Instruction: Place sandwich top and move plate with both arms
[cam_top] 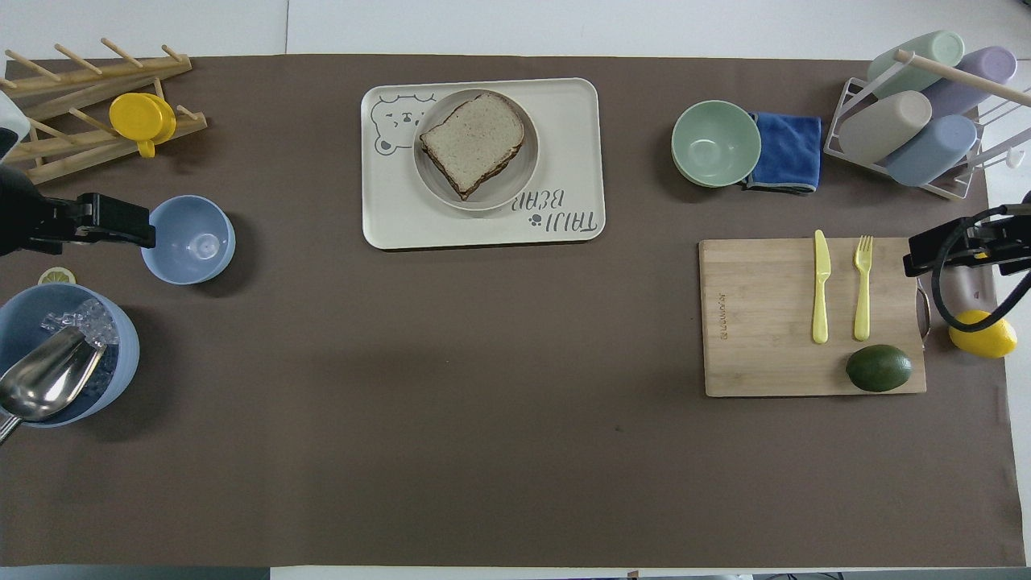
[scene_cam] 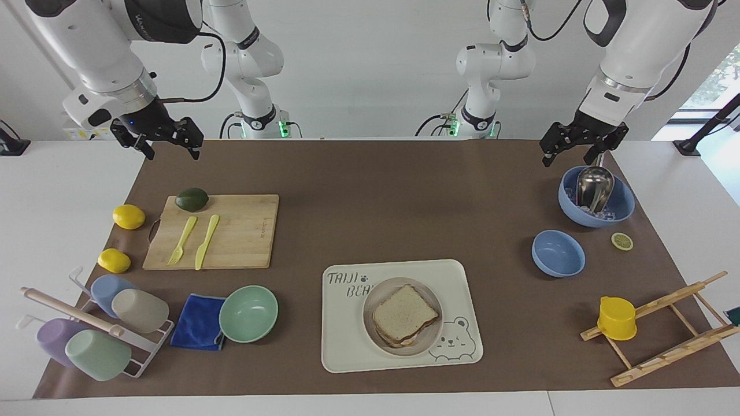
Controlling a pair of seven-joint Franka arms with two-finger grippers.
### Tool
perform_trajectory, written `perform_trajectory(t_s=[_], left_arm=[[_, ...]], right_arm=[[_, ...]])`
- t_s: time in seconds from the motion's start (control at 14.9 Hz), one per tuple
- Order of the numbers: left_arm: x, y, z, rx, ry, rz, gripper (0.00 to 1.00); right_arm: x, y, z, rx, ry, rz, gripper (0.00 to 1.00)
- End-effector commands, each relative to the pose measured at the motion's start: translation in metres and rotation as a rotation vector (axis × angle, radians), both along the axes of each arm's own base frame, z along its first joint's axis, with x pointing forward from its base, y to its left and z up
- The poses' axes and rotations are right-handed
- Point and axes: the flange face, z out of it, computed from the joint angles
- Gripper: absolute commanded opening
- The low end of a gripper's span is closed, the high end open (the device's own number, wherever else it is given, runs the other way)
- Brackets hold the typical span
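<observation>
The sandwich top, a speckled bread slice with a brown crust, lies on the stacked sandwich. The sandwich sits on the round beige plate, which rests on the cream bear tray. My left gripper hangs open and holds nothing, up over the left arm's end of the mat by the two blue bowls. My right gripper waits open over the right arm's end, above the cutting board's handle. Both grippers are well away from the plate.
The bear tray lies at the mat's edge farthest from the robots. Toward the right arm's end are a mint bowl, blue cloth, cup rack, cutting board with cutlery and avocado, and two lemons. Toward the left arm's end are an ice bowl with scoop, a small blue bowl and a wooden rack.
</observation>
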Motion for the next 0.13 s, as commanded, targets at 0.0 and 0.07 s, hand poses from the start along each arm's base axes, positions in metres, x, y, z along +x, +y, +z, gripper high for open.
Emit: perform_trajectory(t_s=[0.0, 0.07], left_arm=[[-0.0014, 0.0038, 0.0008, 0.024, 0.009, 0.014, 1.0], [-0.0019, 0.0039, 0.0016, 0.023, 0.007, 0.014, 1.0]], right_arm=[[-0.0038, 0.0015, 0.0025, -0.009, -0.005, 0.009, 1.0], [-0.0034, 0.0007, 0.0017, -0.009, -0.004, 0.008, 1.0]])
